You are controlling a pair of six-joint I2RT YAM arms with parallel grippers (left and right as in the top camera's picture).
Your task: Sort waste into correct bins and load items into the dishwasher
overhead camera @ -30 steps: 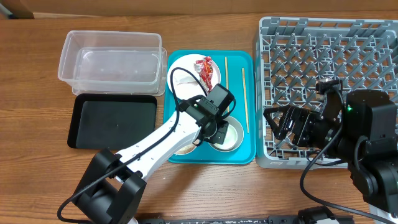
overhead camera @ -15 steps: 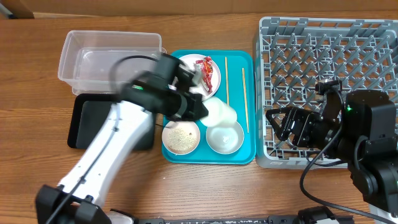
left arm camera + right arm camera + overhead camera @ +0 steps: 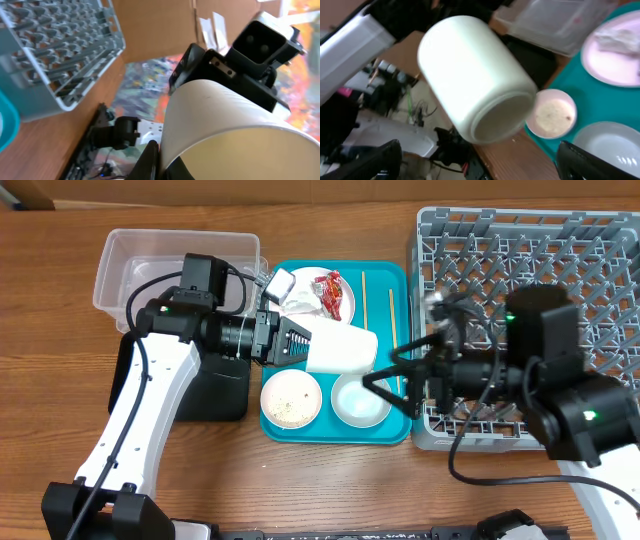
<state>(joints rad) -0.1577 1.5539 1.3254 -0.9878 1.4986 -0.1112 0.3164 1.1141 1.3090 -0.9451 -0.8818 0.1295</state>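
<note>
Taking the table's far edge as 12 o'clock, the left gripper (image 3: 298,343) is clamped on the white cup (image 3: 341,350). It holds the cup on its side in the air above the middle of the teal tray (image 3: 385,432), and one end of the cup points toward 3 o'clock. The right gripper (image 3: 392,388) faces it from about 4 o'clock. Its fingers are spread wide and hold nothing, and in the right wrist view the cup hangs ahead of them, clear of both. Under the cup, at the tray's 7 o'clock, sits the pale bowl (image 3: 291,398) with rice grains in it, and the smaller white dish (image 3: 361,402) is just beside it at 5 o'clock. The large white plate (image 3: 343,306) lies at the tray's 12 o'clock and carries the red wrapper (image 3: 328,286) and the white napkin (image 3: 296,301). The two chopsticks (image 3: 393,330) lie lengthwise along the tray's 3 o'clock side. The clear tub (image 3: 150,272) stands at 10 o'clock from the tray. The black tray (image 3: 222,392) is at 9 o'clock, partly hidden under the left arm. The grey dish rack (image 3: 540,260) fills the 3 o'clock end of the table.
</note>
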